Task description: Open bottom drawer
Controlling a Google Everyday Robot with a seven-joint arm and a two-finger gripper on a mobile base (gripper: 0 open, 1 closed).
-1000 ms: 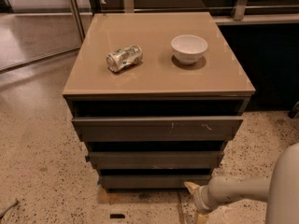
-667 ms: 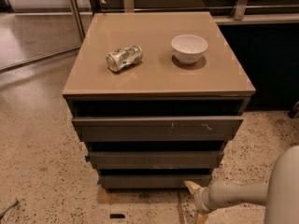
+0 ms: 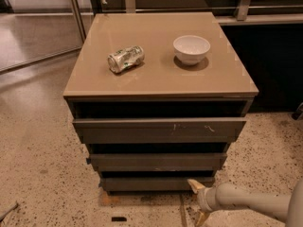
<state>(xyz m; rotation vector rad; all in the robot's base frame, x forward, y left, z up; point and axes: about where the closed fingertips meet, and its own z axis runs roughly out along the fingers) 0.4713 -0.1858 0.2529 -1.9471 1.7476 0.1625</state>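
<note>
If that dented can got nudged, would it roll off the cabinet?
The can lies on its side, so it probably rolls, but its dents may stop it soon. Crushed, it is likely empty and light. The end effector sits low, beside the bottom drawer.

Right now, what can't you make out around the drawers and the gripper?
Camera view:
- Inside of the bottom drawer: hidden behind its front.
- The gripper, low right by that drawer's corner: lower finger cut off by the bottom edge; contact with the drawer unclear.
- Label on the can: too small to read.
</note>
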